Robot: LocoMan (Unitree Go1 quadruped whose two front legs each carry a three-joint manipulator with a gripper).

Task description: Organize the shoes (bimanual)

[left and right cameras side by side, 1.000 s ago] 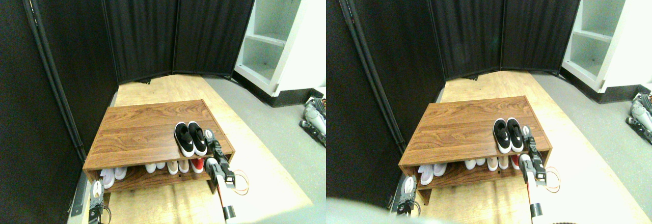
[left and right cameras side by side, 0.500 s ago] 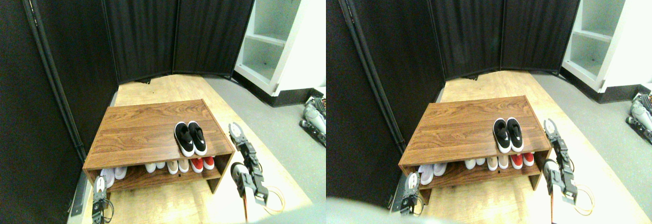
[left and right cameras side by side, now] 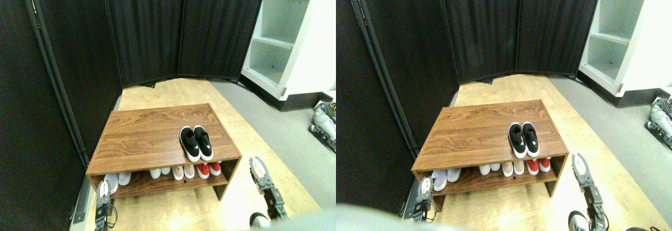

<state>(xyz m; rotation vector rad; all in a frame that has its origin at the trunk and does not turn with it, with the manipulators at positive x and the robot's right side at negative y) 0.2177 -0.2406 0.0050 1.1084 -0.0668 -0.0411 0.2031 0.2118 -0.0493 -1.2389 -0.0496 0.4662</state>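
Your shoes [left and right cameras side by side: 196, 143] sit side by side, touching, on top of the rack [left and right cameras side by side: 142, 131], toward its right front corner, toes just short of the front edge. The left half of the rack top is bare wood. On the lower shelf you see white shoes [left and right cameras side by side: 116, 179], beige shoes [left and right cameras side by side: 183, 171] and red shoes [left and right cameras side by side: 209, 169] in a row. Your right gripper [left and right cameras side by side: 258, 164] stands off the rack's right side over the floor, apart from it, jaws spread and holding nothing. Your left gripper [left and right cameras side by side: 102, 190] is at the rack's front left corner, just beside the post; you cannot tell how its jaws stand. Open floor lies right of the rack.
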